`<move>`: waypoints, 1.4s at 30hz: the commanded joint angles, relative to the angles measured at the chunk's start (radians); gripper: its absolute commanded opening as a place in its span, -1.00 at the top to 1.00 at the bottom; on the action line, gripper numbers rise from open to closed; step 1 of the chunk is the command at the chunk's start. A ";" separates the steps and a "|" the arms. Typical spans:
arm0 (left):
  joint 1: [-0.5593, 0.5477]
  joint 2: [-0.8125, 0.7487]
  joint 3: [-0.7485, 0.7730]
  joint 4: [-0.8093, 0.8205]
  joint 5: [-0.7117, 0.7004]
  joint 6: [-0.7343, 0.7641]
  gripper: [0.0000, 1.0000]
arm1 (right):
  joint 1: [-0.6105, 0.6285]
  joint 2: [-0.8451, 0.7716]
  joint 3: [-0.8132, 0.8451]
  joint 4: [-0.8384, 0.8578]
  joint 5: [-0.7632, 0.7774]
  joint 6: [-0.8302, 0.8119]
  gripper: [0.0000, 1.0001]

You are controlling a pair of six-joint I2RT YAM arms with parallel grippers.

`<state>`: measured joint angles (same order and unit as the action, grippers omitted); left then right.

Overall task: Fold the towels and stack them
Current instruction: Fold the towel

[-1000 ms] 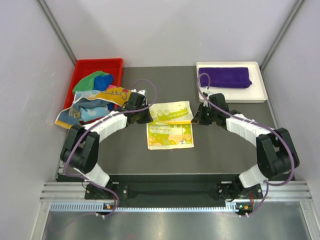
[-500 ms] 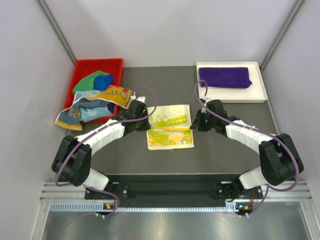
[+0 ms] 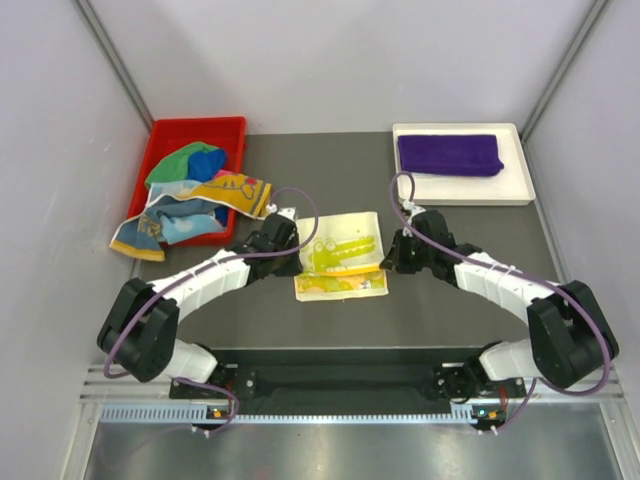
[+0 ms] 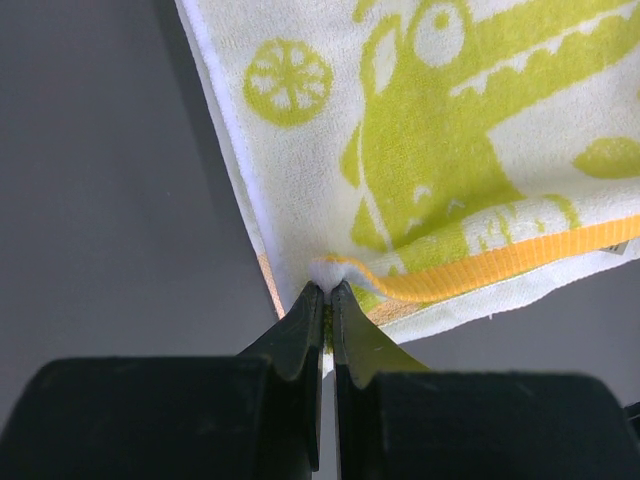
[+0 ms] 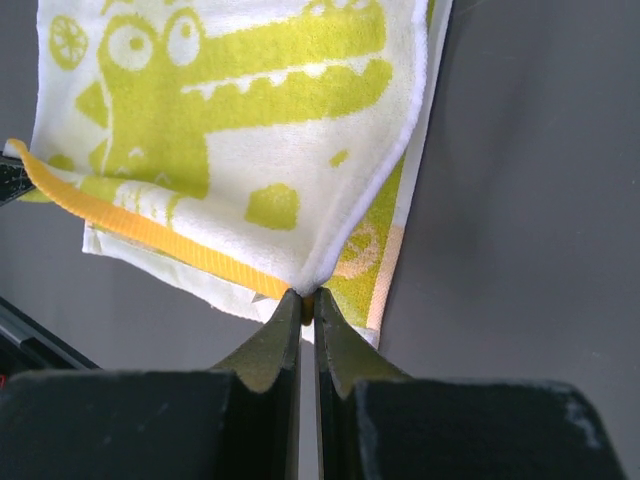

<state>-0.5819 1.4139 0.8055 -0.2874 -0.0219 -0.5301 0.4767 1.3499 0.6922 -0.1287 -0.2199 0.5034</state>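
Observation:
A pale yellow towel [image 3: 340,255] printed with a green crocodile lies mid-table, its far half doubled over toward me. My left gripper [image 3: 297,262] is shut on the folded layer's left corner [image 4: 330,268]. My right gripper [image 3: 385,258] is shut on its right corner [image 5: 305,285]. An orange band [image 4: 520,260] runs along the lifted edge [image 5: 150,232] between both grips. A plain purple towel [image 3: 449,154] lies folded in the white tray [image 3: 515,190]. Several multicoloured towels [image 3: 190,195] are heaped in the red bin [image 3: 190,128], spilling over its front.
The red bin stands at the back left, the white tray at the back right. Grey walls close in both sides and the back. Dark tabletop [image 3: 340,175] surrounds the yellow towel.
Both grippers have drawn the towel's far edge toward me, over the near half. The fold now covers most of the lower layer.

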 commanded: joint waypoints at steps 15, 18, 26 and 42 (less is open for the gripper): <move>-0.027 -0.079 -0.064 -0.019 -0.026 -0.022 0.99 | 0.033 -0.084 -0.072 0.035 0.033 0.035 1.00; -0.030 -0.084 -0.081 -0.015 -0.027 -0.027 0.98 | 0.045 -0.078 -0.095 0.053 0.031 0.043 1.00; -0.035 -0.070 -0.095 0.005 -0.018 -0.025 0.67 | 0.069 -0.034 -0.120 0.092 0.031 0.055 1.00; -0.035 -0.182 0.003 -0.125 0.013 0.002 0.37 | 0.068 -0.032 -0.132 0.093 0.048 0.057 1.00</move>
<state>-0.6151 1.2819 0.7586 -0.3801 -0.0204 -0.5438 0.5331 1.3182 0.5613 -0.0841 -0.1841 0.5545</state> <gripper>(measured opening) 0.315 0.026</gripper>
